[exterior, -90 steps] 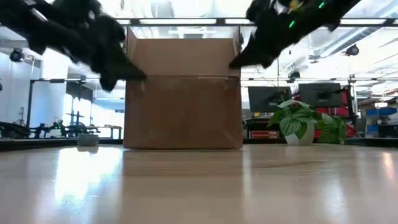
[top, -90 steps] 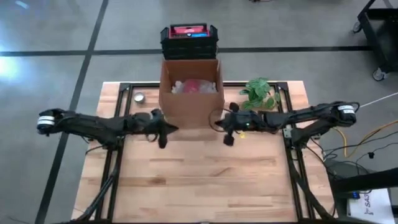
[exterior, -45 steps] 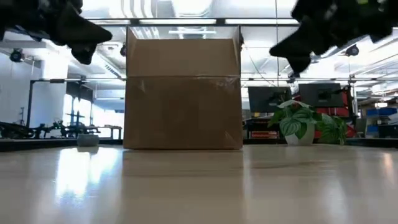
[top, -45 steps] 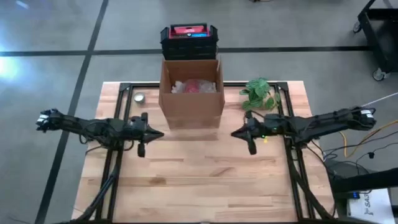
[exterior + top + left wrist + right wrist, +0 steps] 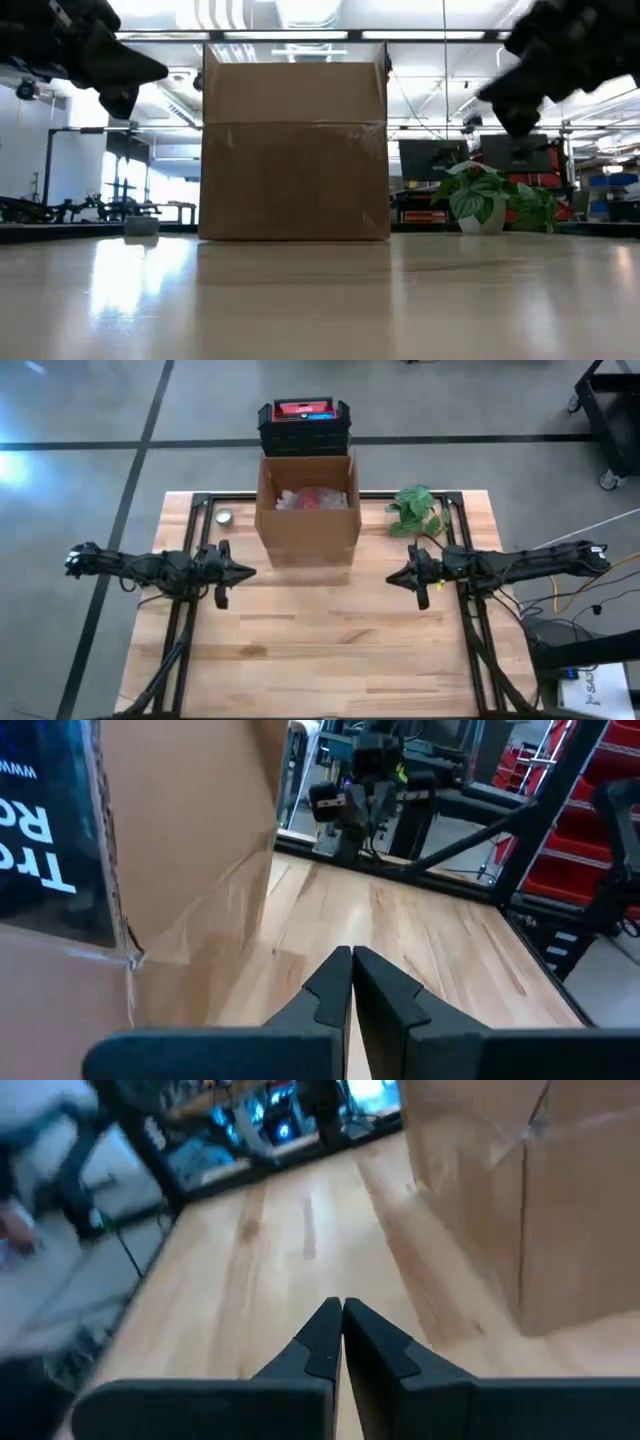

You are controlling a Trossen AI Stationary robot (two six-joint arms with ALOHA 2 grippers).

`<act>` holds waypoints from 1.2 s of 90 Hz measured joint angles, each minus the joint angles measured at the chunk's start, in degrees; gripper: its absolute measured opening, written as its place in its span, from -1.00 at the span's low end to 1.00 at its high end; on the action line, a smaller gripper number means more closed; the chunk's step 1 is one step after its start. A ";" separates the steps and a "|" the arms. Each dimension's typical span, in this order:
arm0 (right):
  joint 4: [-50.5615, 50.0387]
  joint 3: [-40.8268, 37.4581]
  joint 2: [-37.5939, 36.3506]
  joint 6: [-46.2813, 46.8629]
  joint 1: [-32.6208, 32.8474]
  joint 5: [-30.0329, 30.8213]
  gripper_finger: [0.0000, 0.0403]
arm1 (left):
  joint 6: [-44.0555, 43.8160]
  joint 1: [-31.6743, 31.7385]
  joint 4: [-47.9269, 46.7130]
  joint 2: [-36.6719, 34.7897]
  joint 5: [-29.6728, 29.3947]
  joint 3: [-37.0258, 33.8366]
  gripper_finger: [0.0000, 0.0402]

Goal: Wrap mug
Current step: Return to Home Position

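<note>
Grippers lie nearest the front of the wooden table: the left gripper out to the box's left, the right gripper out to its right. Each has its fingers pressed together on nothing, and both are well apart from the box. Behind them the brown cardboard box stands upright with its top open. Inside rests the bubble-wrapped mug, a pale bundle showing pink.

Judgement: the mug is fragile ceramic under soft, slippery film. Any regrasp should close gently around the bundle's middle; otherwise take the stiff, light box by its side walls.

A potted plant and a small round tin flank the box, and black crates stand beyond the table.

Against one second earlier, both grippers have withdrawn outward from the box's front corners. The box is unmoved.
</note>
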 joint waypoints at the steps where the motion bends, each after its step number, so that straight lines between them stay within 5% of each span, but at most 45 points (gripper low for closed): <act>1: 0.62 -0.56 -0.26 -0.08 -0.01 0.11 -1.00 | 0.07 0.00 0.01 0.00 0.01 0.00 -1.00; 23: 5.19 -8.54 -11.81 -3.01 -0.24 0.58 -1.00 | 1.83 0.03 0.20 -1.32 0.08 0.00 -1.00; 64: -8.07 -9.41 -33.03 -7.70 -0.96 8.50 -1.00 | 1.68 0.17 -0.26 -2.89 0.02 -0.31 -1.00; 108: -6.29 -10.22 -30.96 -6.97 -0.92 8.05 -1.00 | 2.25 0.22 3.21 -14.26 5.11 -11.20 -1.00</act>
